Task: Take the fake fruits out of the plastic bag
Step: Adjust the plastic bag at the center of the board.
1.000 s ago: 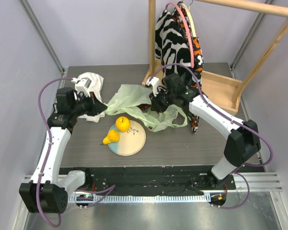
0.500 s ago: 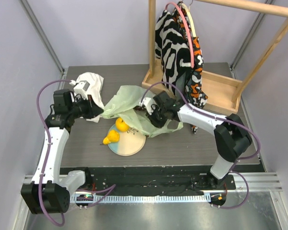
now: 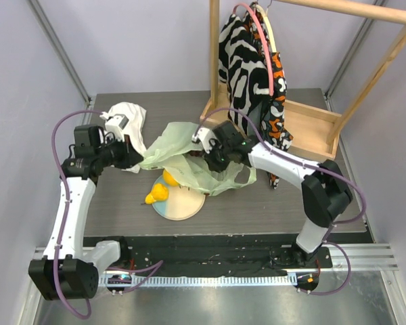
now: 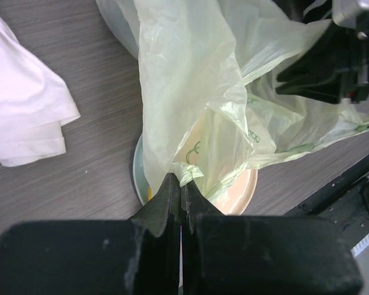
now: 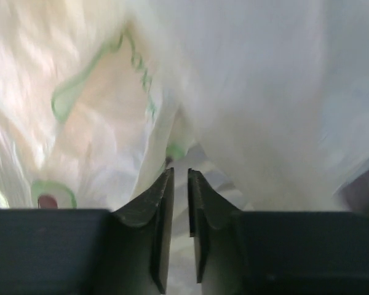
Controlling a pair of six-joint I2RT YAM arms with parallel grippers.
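We clench our left gripper [image 4: 181, 179] on an edge of the thin translucent pale green plastic bag [image 3: 179, 139]; our right gripper [image 5: 179, 178] is opening amid its film. The bag overhangs the round pastel plate [image 3: 187, 204], which bears a yellow plastic pear [image 3: 155, 195] at 9 o'clock and a yellow-orange round fruit [image 3: 168, 178] at 11.

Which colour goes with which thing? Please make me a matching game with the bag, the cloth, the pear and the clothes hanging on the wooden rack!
Things:
1. plastic bag
2. cloth
3. pear
4. hanging garment

Colours:
A. black and white stripes with some orange
B. yellow
C. pale green
D. white

Right pairs: 1-C, 2-D, 3-B, 4-A.
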